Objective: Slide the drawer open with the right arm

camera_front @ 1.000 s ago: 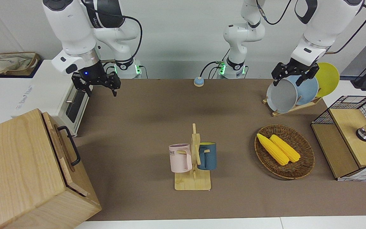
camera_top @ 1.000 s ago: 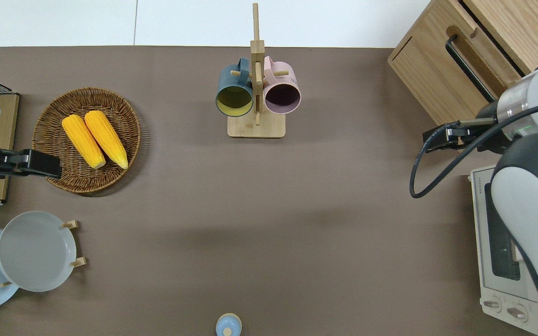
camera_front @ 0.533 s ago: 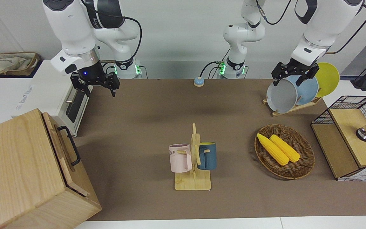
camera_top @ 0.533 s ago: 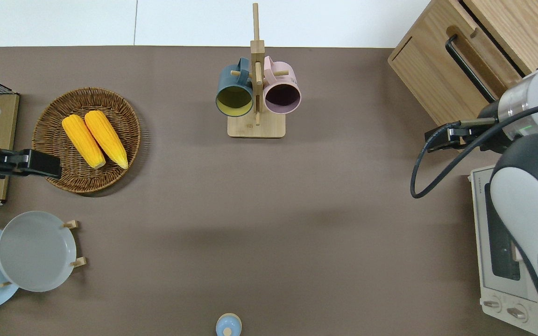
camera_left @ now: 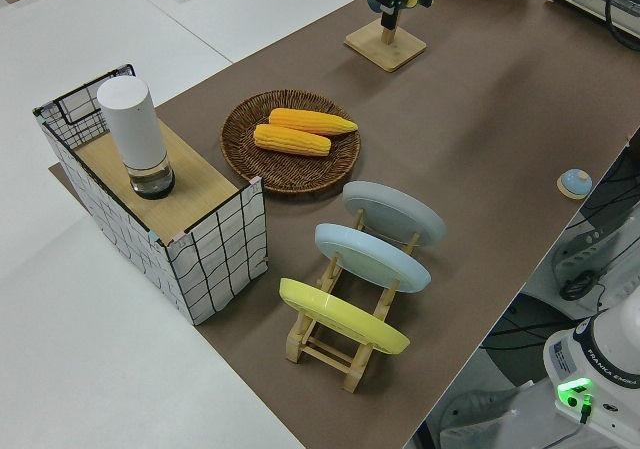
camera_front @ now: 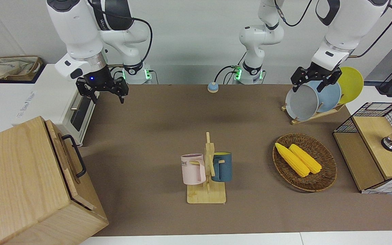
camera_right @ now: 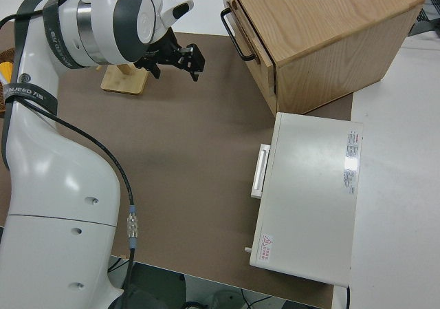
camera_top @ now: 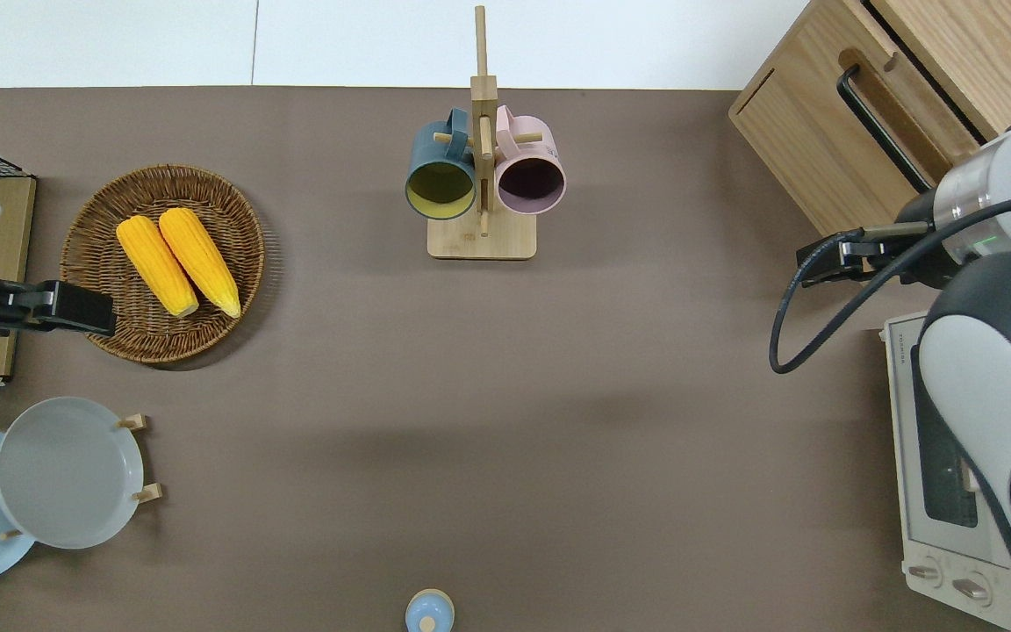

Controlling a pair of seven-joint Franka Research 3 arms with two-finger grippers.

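Upper left of front view: right gripper [camera_front: 108, 94] hangs off bent right arm [camera_front: 80, 37], fingers down, spread wide, nothing held; drawer [camera_front: 67, 157] lower left, shut in wooden box [camera_front: 19, 183], handle [camera_front: 76, 156] untouched; overhead view cuts off box, gripper partly hidden; left arm parked.

Drawer [camera_front: 67, 160] matt light wood; handle [camera_front: 75, 156] prob. black metal.

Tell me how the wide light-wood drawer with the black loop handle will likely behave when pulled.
The light-wood drawer looks rigid, so it should probably slide rather than flex. Its black loop handle stands clear of the panel, likely easy to hook. The big wooden box rests unfastened on the table and might shift.
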